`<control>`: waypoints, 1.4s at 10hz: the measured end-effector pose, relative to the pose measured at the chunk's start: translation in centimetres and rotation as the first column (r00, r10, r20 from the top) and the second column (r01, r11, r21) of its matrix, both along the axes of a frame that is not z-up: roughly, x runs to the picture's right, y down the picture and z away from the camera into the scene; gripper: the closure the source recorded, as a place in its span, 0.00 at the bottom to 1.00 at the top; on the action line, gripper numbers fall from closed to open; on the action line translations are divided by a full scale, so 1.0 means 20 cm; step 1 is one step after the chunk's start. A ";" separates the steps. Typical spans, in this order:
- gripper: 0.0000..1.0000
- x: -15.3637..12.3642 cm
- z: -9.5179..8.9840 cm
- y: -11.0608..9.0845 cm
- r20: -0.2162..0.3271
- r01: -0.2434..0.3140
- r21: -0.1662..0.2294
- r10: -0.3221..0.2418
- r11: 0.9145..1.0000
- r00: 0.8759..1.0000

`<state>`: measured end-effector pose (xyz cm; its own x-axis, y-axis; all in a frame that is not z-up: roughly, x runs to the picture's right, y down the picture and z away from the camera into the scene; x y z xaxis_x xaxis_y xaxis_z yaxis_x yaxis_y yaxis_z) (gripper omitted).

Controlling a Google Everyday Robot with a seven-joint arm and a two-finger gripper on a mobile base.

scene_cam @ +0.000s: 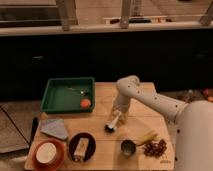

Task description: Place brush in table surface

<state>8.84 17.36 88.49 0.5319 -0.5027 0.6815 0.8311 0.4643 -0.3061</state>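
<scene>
The table surface [96,119] is the biggest thing here, a pale wooden top that fills the near half of the scene. The robot's white arm [150,100] comes in from the right and bends down over the middle of the table. At the far left sits a green tray [50,97], with a small orange ball [86,103] in its near right corner.

Along the near left edge there is an orange-brown bowl [46,153] with something white inside. Just to its right is a dark plate [81,146] carrying a pale, oblong item. A grey-blue cloth [54,129] lies folded between the bowl and the tray, and a black-handled tool [34,129] lies along the left edge beside it.

The gripper [120,114] hangs low over the centre of the table, at the far end of the brush [112,124]. From here I cannot tell whether the claw is open, closed or gripping the handle. The brush slants from the gripper down towards the near left, with its dark round head at or just over the wood, to the right of the dark plate.

Near right of the brush are a yellow item [146,137], a reddish-brown cluster [155,148] and a small metal cup [127,147] just left of it.
</scene>
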 end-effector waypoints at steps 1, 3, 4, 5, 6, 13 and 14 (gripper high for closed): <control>0.20 0.00 0.00 -0.01 0.001 0.001 0.001 -0.001 1.000 1.000; 0.20 0.00 -0.03 -0.06 0.009 0.001 0.008 -0.001 1.000 1.000; 0.20 0.01 -0.04 -0.07 0.012 0.001 0.010 -0.001 1.000 1.000; 0.20 0.01 -0.05 -0.09 0.017 0.000 0.013 0.000 1.000 1.000; 0.20 0.02 -0.07 -0.13 0.020 0.001 0.016 -0.001 1.000 1.000; 0.20 0.09 -0.12 -0.31 0.013 0.018 0.030 -0.019 0.999 1.000; 0.20 0.09 -0.13 -0.32 0.014 0.023 0.031 -0.023 0.999 1.000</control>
<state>10.65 10.99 85.95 0.5104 -0.5358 0.6726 0.8458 0.4541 -0.2801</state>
